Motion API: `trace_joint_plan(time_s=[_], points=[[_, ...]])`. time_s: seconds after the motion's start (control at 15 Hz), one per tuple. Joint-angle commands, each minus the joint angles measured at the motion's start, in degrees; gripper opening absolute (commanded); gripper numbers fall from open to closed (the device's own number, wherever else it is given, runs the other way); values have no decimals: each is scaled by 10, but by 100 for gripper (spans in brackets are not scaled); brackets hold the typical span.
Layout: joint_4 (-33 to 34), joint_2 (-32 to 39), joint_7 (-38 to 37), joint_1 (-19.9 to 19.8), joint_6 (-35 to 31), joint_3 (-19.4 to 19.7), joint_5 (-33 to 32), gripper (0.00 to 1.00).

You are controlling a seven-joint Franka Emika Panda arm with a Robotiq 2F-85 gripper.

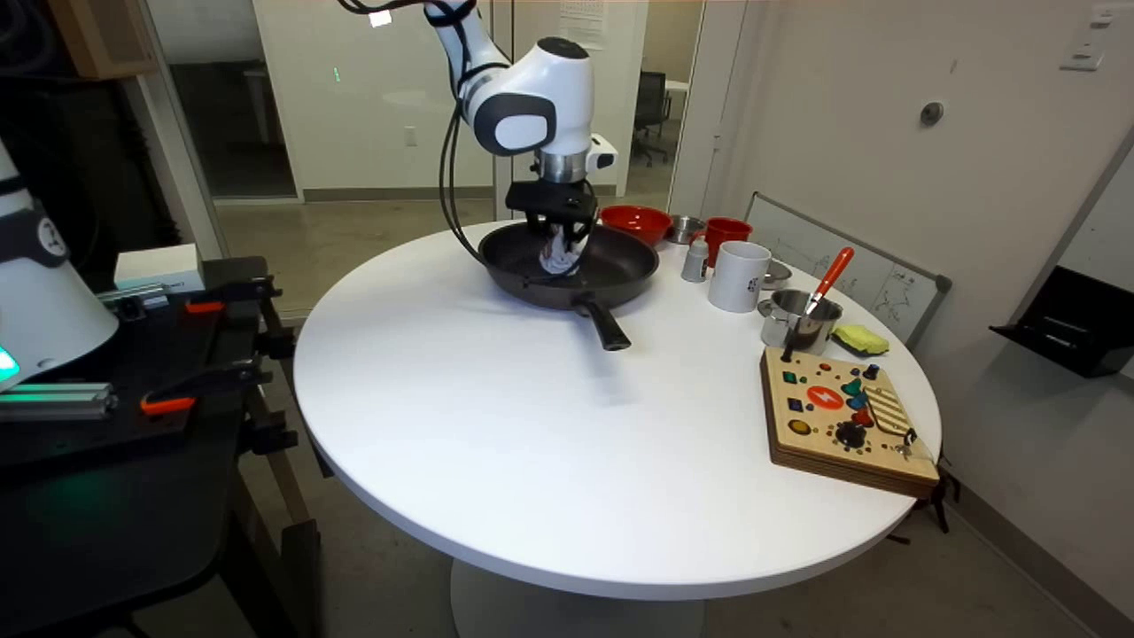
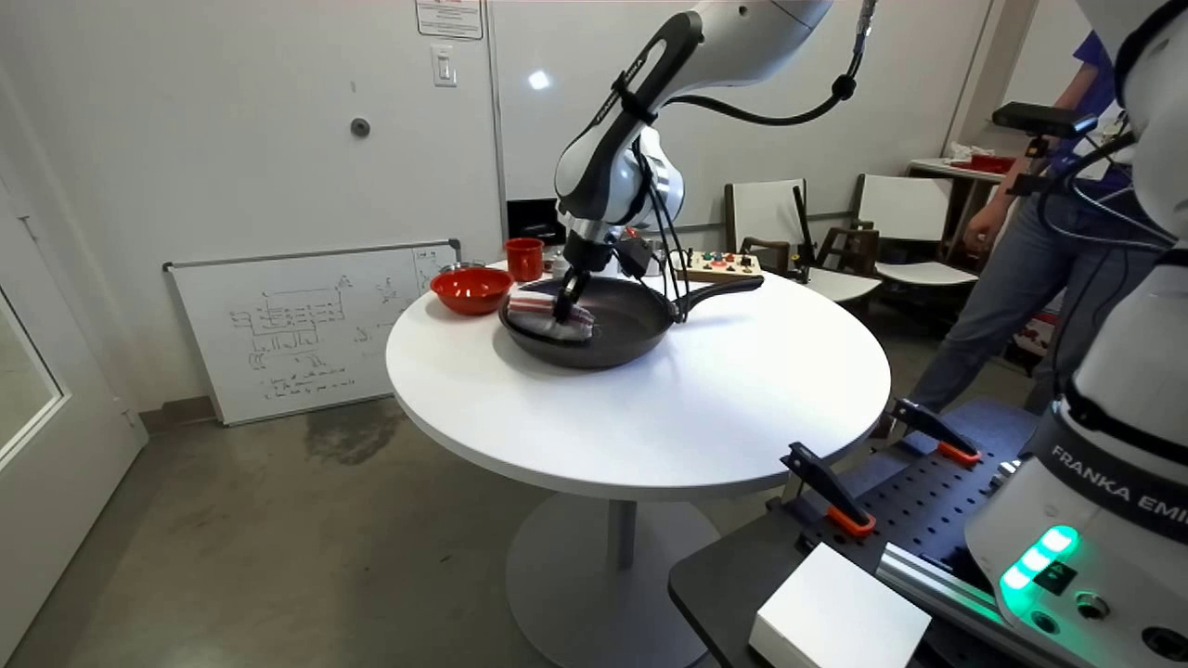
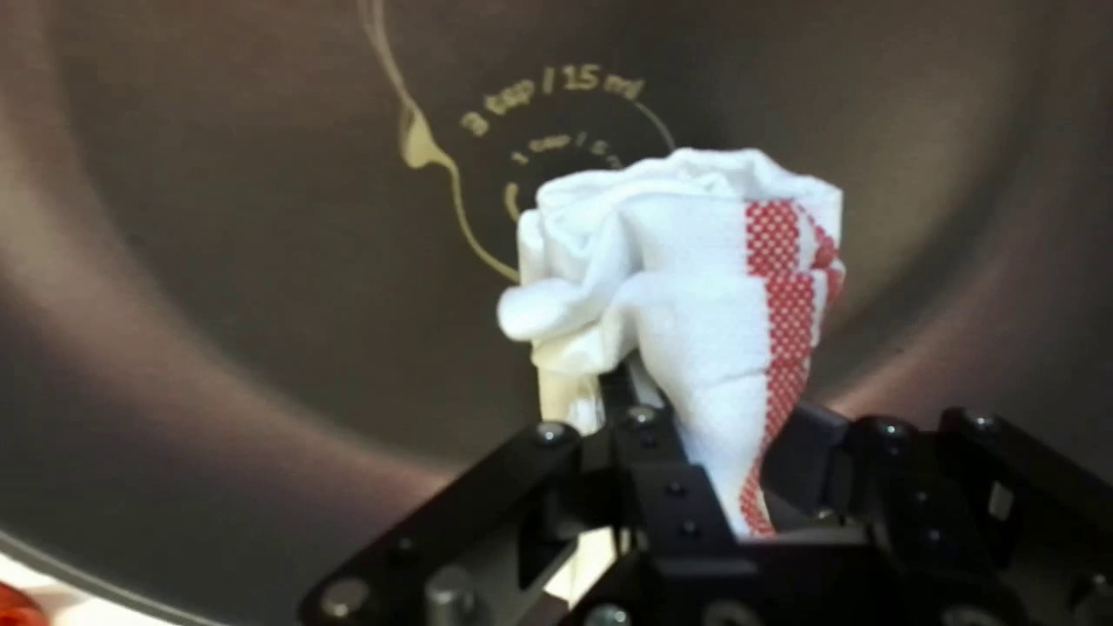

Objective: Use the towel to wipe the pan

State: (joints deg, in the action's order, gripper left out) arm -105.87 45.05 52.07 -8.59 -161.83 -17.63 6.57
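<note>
The dark frying pan [image 1: 625, 266] stands on the white round table, and it also shows in an exterior view [image 2: 631, 325]. In the wrist view, the pan floor [image 3: 261, 217] carries a pale yellowish streak [image 3: 422, 143] beside printed measure marks. The white towel with red stripes [image 3: 696, 252] is bunched between my gripper's fingers [image 3: 717, 409]. In both exterior views, the gripper [image 1: 567, 221] [image 2: 568, 299] points down into the pan with the towel [image 1: 560, 255] [image 2: 543, 317] inside the rim. Whether the towel presses on the pan floor is hard to tell.
A red bowl [image 1: 636, 223] stands close behind the pan. Near it are a red mug [image 1: 726, 232], a grey shaker [image 1: 695, 262], a white mug [image 1: 739, 276], a steel pot [image 1: 801, 323] with an orange-handled utensil, a yellow sponge [image 1: 859, 339] and a wooden control box [image 1: 850, 421].
</note>
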Motion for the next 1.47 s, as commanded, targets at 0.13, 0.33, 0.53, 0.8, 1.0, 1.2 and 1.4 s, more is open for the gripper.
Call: trace_joint_plan(time_s=[0.13, 0.33, 0.53, 0.8, 1.0, 1.2, 1.4], points=[[55, 38, -43, 1, -7, 42, -44, 5], [63, 43, -62, -4, -9, 62, -54, 5], [56, 32, -86, -9, -5, 84, -64, 5], [21, -3, -72, -63, 33, 52, -49, 5], [-24, -40, -49, -111, 60, 17, -30, 5], [-44, -41, -15, -146, 87, -23, -2, 5], [-66, -42, 31, -158, 115, -59, 28, 5]])
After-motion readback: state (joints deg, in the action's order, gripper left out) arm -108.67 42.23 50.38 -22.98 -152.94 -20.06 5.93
